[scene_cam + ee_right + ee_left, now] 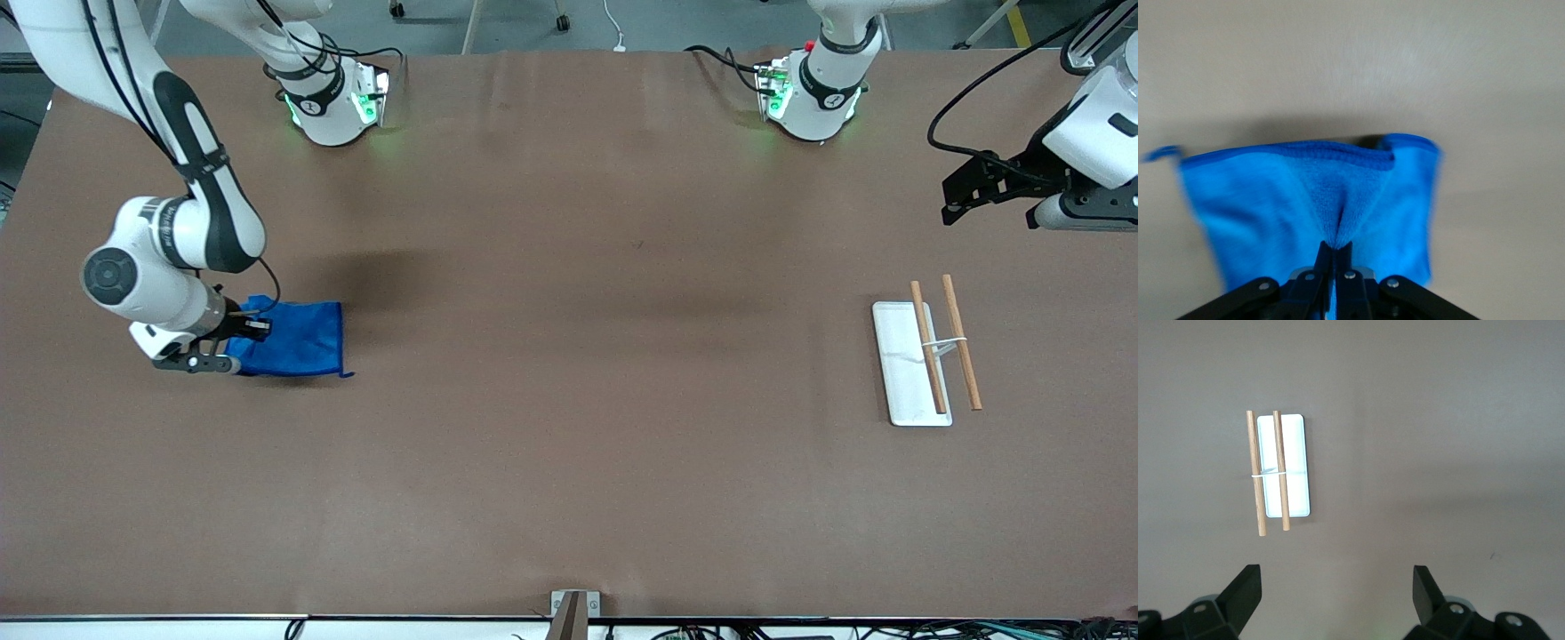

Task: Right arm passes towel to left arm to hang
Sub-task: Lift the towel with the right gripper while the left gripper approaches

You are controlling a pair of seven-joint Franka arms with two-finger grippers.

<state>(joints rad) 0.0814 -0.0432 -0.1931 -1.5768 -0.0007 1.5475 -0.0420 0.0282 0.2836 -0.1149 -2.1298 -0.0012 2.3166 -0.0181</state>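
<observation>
The royal-blue towel is being lifted off the brown table at the right arm's end. My right gripper is at the towel's edge and shut on a pinched fold of it; in the right wrist view the towel bunches up into the closed fingers, and its small corner loop sticks out at one corner. My left gripper is open and holds nothing. It hangs high over the table at the left arm's end, waiting.
A white tray with two wooden rods across it, tied by a white band, stands at the left arm's end, nearer to the front camera than the left gripper. The left wrist view shows the same tray.
</observation>
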